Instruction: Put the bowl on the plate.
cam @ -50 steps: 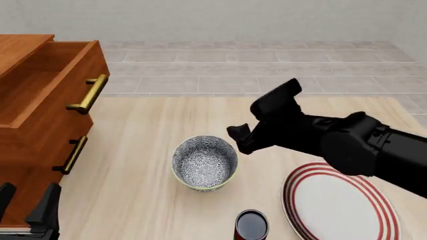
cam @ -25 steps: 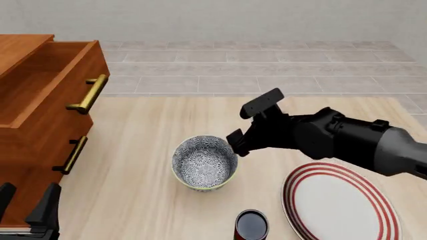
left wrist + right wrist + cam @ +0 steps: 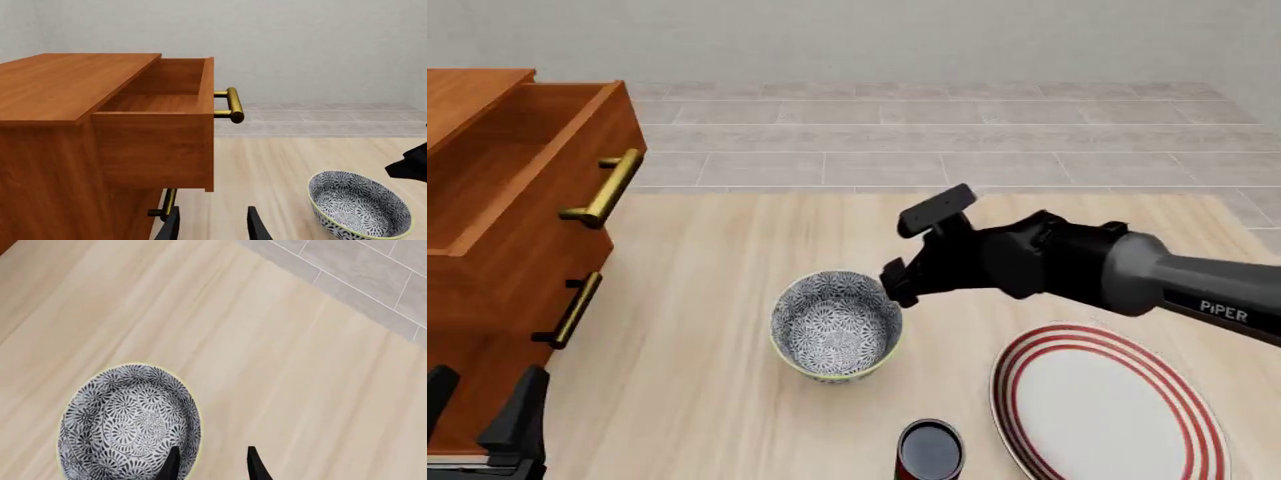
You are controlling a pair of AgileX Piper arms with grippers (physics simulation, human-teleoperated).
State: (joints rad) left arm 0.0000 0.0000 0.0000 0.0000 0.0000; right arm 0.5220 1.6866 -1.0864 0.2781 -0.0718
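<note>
The right gripper (image 3: 897, 279), fingers apart and empty, has dropped over the last second to straddle the right rim of the bowl (image 3: 837, 326) at frame centre. The plate (image 3: 1108, 405) waits lower right; a grasp looks imminent. The left gripper (image 3: 481, 420) idles, open, lower left.

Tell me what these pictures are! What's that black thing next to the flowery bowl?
It is a robot arm in a computer simulation. Its right gripper, a two-fingered claw, hovers open at the edge of the bowl, holding nothing. The front picture looks down on the wooden table. The other two come from little cameras on each arm's wrist. One wrist camera sees the bowl from above; the other sees a wooden cabinet with its top drawer open. The left gripper waits low by that cabinet, also empty. A red-ringed plate and a dark red can sit nearby.
</note>
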